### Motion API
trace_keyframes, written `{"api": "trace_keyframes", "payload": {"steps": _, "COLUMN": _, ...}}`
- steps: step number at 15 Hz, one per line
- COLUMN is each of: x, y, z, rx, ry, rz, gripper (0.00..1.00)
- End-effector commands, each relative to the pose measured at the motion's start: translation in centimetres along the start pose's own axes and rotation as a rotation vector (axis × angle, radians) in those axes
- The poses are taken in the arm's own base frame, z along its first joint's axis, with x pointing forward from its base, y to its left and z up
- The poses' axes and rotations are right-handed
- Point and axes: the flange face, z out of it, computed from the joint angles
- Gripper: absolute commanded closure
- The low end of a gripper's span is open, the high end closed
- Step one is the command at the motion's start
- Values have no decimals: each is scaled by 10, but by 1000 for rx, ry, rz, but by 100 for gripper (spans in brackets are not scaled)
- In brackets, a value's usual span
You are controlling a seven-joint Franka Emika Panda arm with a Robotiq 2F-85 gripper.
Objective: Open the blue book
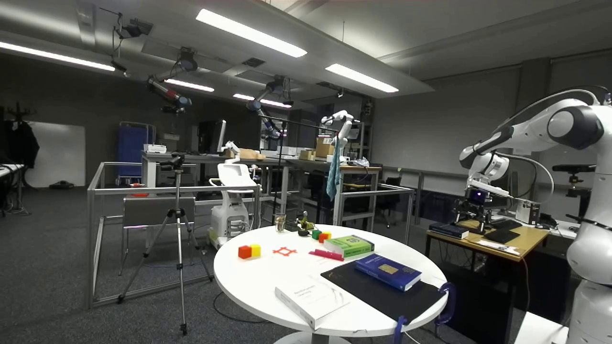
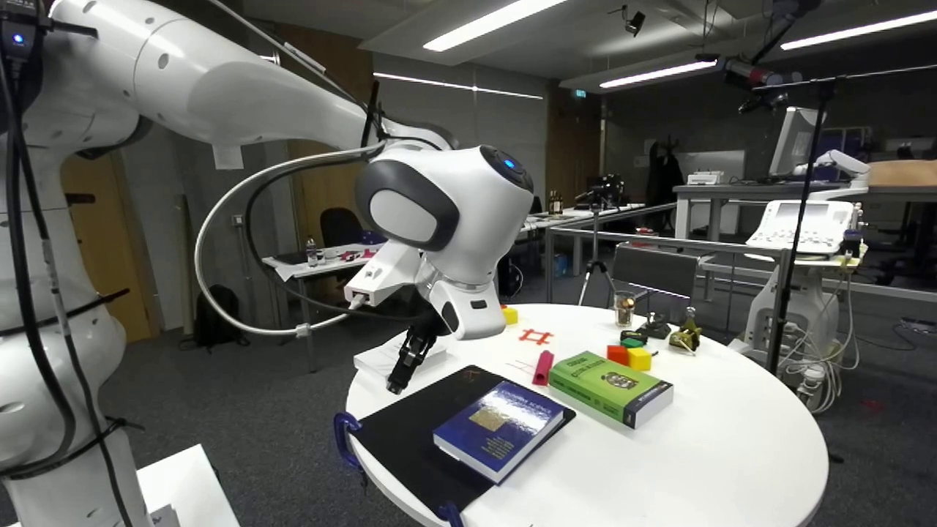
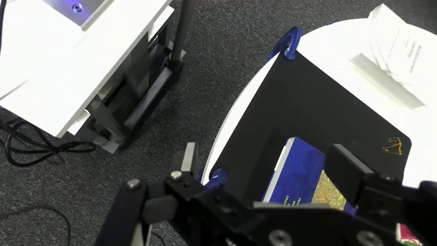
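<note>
The blue hardback (image 2: 500, 426) over there lies shut on a black mat (image 2: 413, 439), below and apart from the claw (image 3: 263, 153), whose fingers (image 3: 344, 172) are spread wide.

bk (image 2: 499, 430) on mat (image 2: 410, 433) on tbl (image 2: 721, 446)

- Round table (image 2: 703, 454), one
- Books on it, three: blue book (image 2: 501, 430), green book (image 2: 611, 384), white book (image 1: 313, 297)
- Cubes, five: two red cubes (image 1: 245, 252), two yellow cubes (image 1: 256, 250), one green cube (image 1: 315, 234)
- Clamps (image 3: 218, 177), two
- Mat (image 3: 317, 106), one
- Grid (image 2: 538, 341), one
- Bar (image 2: 542, 367), one
- Glass (image 1: 280, 223), one
- Gripper (image 3: 268, 160), one
</note>
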Motion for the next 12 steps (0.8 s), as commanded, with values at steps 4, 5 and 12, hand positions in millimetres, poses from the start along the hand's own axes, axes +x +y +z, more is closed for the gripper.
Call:
{"api": "trace_keyframes", "payload": {"steps": 4, "x": 0, "y": -1, "z": -1, "rx": -1, "ry": -1, "rz": -3, "gripper": 0}}
{"api": "trace_keyframes", "payload": {"steps": 5, "x": 0, "y": -1, "z": -1, "rx": -1, "ry": -1, "rz": -3, "gripper": 0}}
{"api": "trace_keyframes", "payload": {"steps": 12, "x": 20, "y": -9, "z": 0, "rx": 12, "ry": -10, "rz": 51, "gripper": 0}}
